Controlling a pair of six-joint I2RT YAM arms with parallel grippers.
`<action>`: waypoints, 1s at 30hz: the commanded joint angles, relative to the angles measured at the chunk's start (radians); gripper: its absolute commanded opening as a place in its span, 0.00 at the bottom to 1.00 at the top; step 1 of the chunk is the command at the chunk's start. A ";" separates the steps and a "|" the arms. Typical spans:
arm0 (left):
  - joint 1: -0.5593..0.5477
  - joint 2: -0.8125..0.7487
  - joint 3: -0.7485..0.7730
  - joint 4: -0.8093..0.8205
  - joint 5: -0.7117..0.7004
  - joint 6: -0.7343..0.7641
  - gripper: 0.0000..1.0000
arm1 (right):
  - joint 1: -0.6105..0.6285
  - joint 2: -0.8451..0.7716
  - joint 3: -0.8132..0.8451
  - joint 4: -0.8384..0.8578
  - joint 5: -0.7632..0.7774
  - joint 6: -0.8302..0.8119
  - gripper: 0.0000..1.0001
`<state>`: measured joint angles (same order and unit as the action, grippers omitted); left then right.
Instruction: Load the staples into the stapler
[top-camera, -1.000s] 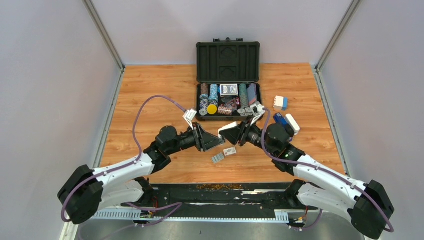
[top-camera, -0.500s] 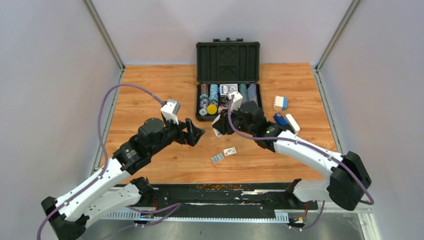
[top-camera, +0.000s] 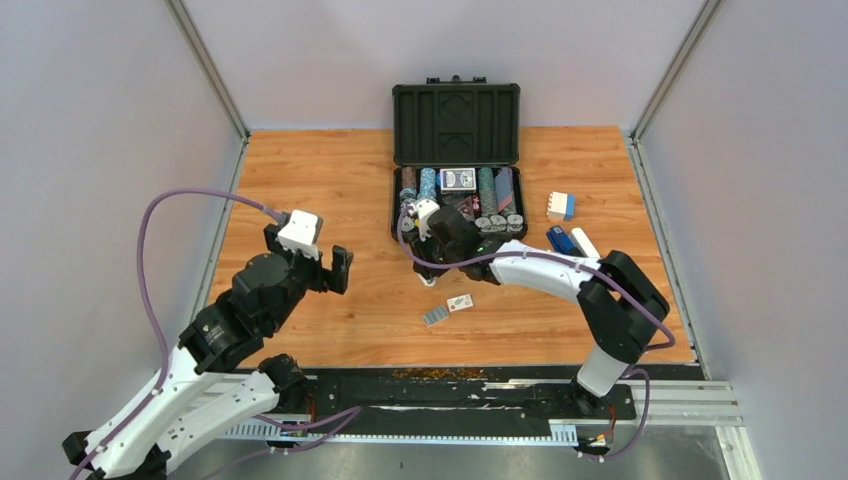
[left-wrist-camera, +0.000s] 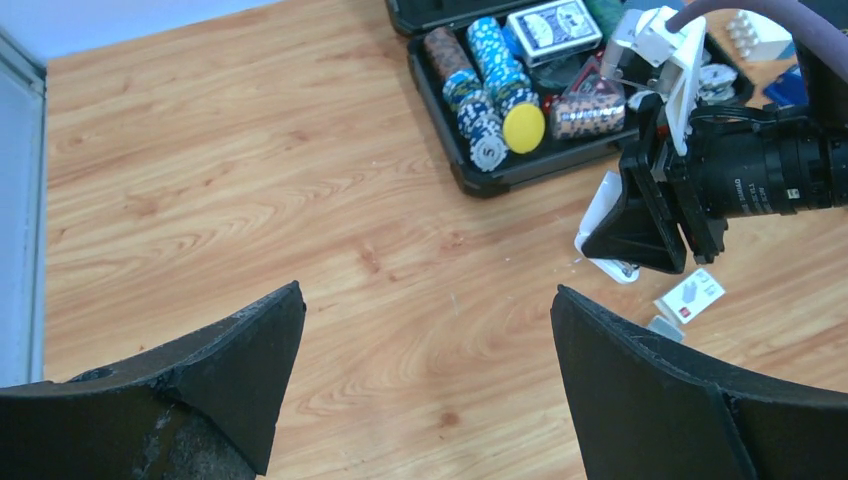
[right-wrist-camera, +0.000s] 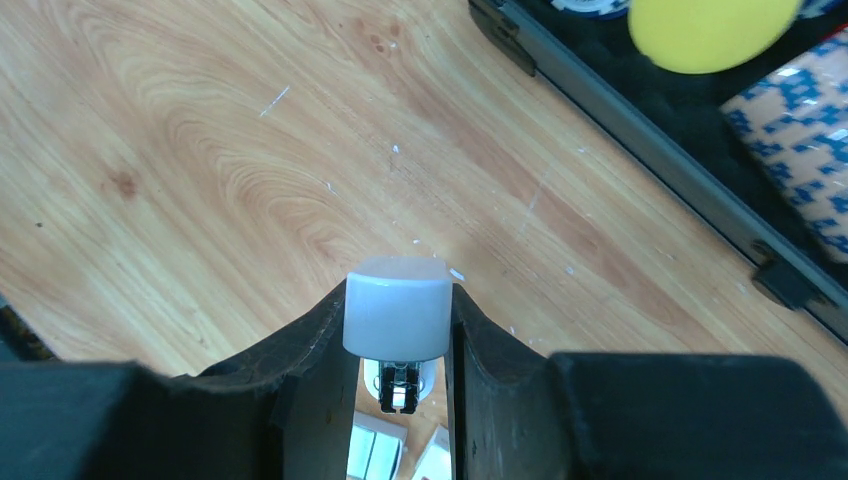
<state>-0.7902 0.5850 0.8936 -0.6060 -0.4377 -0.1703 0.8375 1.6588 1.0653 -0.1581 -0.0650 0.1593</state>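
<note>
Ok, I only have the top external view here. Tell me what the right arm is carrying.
Observer: The right wrist view shows the right jaws shut on the pale, rounded end of the stapler.
Operator: Give me the left arm's state too.
Observer: The left wrist view shows the left jaws wide open, with only bare table between them.
Operator: Now describe the staples up close.
Observer: From the left wrist, the small white staple box lies flat on the table with a red-printed face up, close to the stapler but apart from it.
</note>
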 joint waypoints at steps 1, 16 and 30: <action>0.003 -0.043 -0.132 0.114 -0.043 0.043 1.00 | 0.042 0.079 0.078 -0.003 0.063 -0.050 0.08; 0.018 -0.041 -0.151 0.097 -0.100 0.083 1.00 | 0.108 0.189 0.145 -0.098 0.179 -0.031 0.26; 0.025 -0.042 -0.153 0.092 -0.093 0.083 1.00 | 0.118 0.003 0.152 -0.298 0.222 0.028 0.69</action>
<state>-0.7704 0.5461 0.7406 -0.5411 -0.5259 -0.1017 0.9485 1.7786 1.1793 -0.3855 0.1078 0.1562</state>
